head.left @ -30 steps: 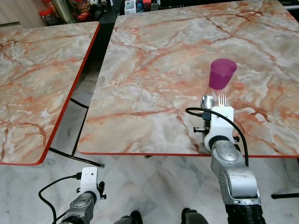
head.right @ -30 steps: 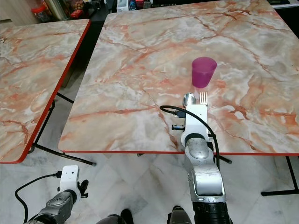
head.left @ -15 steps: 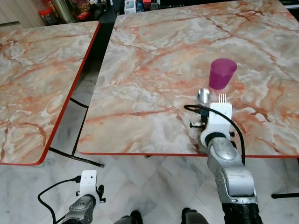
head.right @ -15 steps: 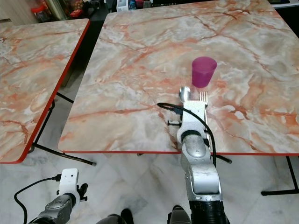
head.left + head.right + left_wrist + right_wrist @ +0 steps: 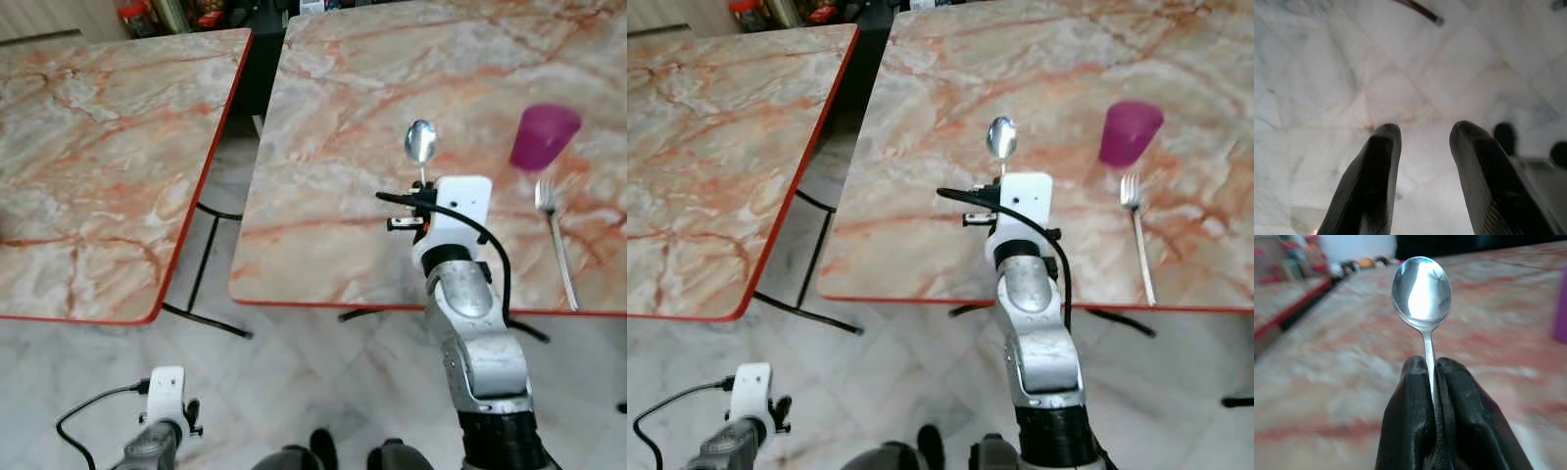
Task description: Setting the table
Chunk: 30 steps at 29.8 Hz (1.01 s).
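My right gripper (image 5: 1431, 364) is shut on the handle of a silver spoon (image 5: 1422, 289), bowl pointing away from me. In the left eye view the spoon (image 5: 421, 143) is held above the marble table (image 5: 323, 196), near its front edge, ahead of my white wrist mount. A purple cup (image 5: 542, 137) stands upright to the right of the spoon. A silver fork (image 5: 556, 230) lies flat in front of the cup, tines toward it, apart from my gripper. My left gripper (image 5: 1420, 129) hangs open over the tiled floor, holding nothing.
A second marble table (image 5: 98, 176) with a red edge stands to the left, across a narrow gap. Dark metal table legs (image 5: 201, 294) cross the floor below the gap. Jars and clutter (image 5: 176, 12) sit beyond the far ends of the tables.
The whole view has shifted rightward. My right gripper has carried the spoon to the left, away from the fork and cup; the fork stays lying on the table.
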Available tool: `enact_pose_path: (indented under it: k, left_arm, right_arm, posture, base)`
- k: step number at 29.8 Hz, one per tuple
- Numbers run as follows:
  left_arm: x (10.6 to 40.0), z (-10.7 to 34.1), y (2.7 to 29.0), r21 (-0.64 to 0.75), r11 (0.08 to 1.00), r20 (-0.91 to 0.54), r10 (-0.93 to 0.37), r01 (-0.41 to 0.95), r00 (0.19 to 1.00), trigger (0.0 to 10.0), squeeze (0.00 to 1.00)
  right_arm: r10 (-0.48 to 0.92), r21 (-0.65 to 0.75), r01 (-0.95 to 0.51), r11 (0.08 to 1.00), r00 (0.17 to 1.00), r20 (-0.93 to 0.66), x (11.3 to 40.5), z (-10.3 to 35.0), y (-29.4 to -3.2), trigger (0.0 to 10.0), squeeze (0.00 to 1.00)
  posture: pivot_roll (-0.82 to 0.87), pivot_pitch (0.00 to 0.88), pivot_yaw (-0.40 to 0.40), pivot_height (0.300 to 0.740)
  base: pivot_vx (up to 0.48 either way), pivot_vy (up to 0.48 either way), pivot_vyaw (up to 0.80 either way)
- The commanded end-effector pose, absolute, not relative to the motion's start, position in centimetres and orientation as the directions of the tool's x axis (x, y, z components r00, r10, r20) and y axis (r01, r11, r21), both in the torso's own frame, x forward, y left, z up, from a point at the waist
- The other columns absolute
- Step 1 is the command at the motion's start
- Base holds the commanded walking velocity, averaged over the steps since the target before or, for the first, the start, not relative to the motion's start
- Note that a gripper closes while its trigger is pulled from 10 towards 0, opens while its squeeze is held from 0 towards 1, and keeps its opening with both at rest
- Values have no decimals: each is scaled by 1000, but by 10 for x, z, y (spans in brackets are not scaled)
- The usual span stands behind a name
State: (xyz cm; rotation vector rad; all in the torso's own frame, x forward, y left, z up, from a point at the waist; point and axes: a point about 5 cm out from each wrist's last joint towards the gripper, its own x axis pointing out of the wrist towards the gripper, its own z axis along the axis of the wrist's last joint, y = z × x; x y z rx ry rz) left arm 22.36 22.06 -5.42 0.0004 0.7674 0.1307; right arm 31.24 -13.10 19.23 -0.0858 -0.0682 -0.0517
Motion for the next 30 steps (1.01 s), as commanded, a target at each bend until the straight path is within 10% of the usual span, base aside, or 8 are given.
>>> enact_pose_path:
  k: [1, 30]
  left_arm:
    - [209, -61, 228, 60, 989, -724, 137, -137, 676, 10000, 0]
    - [215, -62, 215, 43, 988, -733, 131, -147, 668, 10000, 0]
  right_arm:
    - [-30, -77, 38, 996, 995, 100, 311, 198, -123, 10000, 0]
    - [-15, -124, 30, 992, 993, 120, 318, 200, -127, 10000, 0]
  posture:
    - [-154, 202, 131, 740]
    - [-186, 137, 83, 740]
  base:
    - [0, 480, 0]
    - [0, 480, 0]
